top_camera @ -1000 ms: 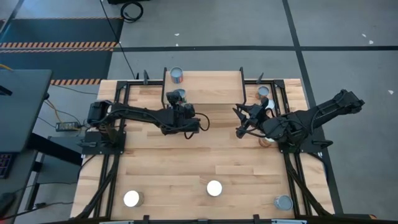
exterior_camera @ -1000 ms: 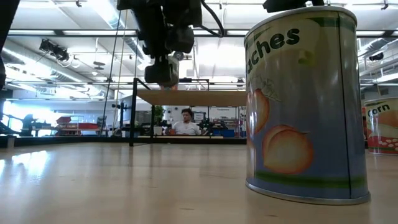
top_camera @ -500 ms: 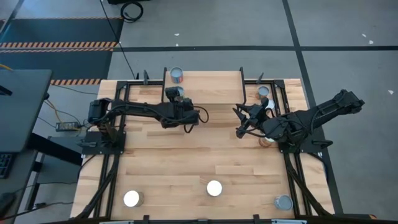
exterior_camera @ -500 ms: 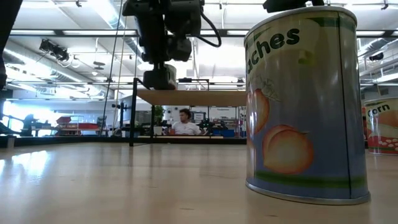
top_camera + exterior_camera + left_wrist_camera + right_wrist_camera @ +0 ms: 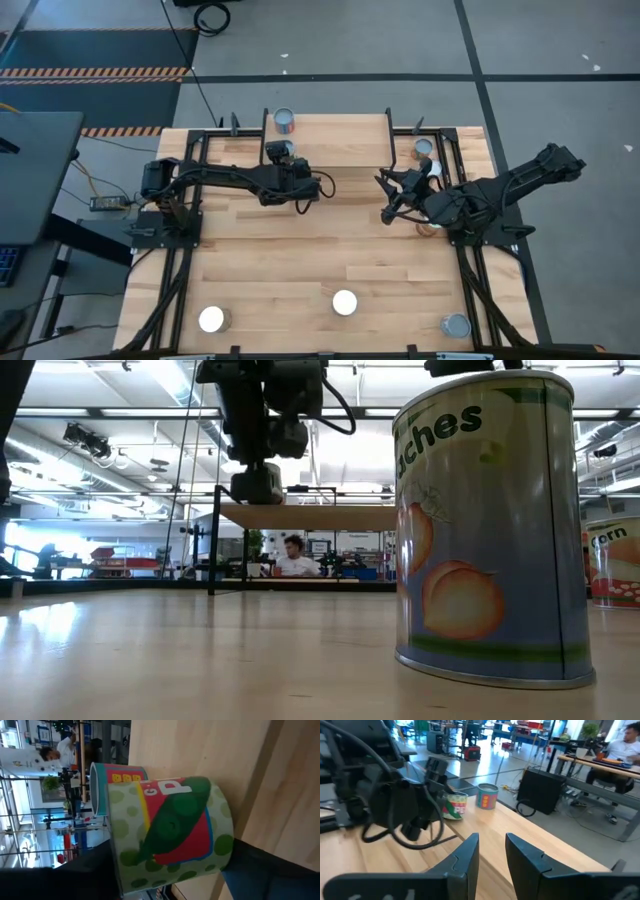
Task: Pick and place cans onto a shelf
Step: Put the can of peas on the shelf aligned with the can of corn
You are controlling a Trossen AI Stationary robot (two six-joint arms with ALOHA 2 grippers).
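My left gripper (image 5: 285, 160) is shut on a green pea can with a red label (image 5: 170, 832), at the far middle of the table by the near edge of the shelf (image 5: 310, 516). The can also shows in the high view (image 5: 283, 150). A teal can (image 5: 284, 121) stands on the shelf just behind it, and it also shows in the left wrist view (image 5: 115, 772). My right gripper (image 5: 384, 197) hovers right of the table's middle. It is open and empty, as the right wrist view (image 5: 492, 842) shows. My left gripper has the pea can between its two fingers, one at the lid end (image 5: 111, 865) and one at the base end (image 5: 231, 865). The fingers come slanting down from the table's near side. The can is upright, its base close over the wood. I cannot tell whether it touches.
A peaches can (image 5: 488, 530) stands close to the low camera, with a corn can (image 5: 615, 560) to its right. Other cans stand near the front edge (image 5: 211, 318) (image 5: 345, 302) (image 5: 456, 325) and at the far right (image 5: 424, 147). A person sits in the room beyond the table (image 5: 293, 557).
My left gripper has carried the pea can toward the table's far edge and a little down, closer to the shelf top. The can has stayed upright in the hold.
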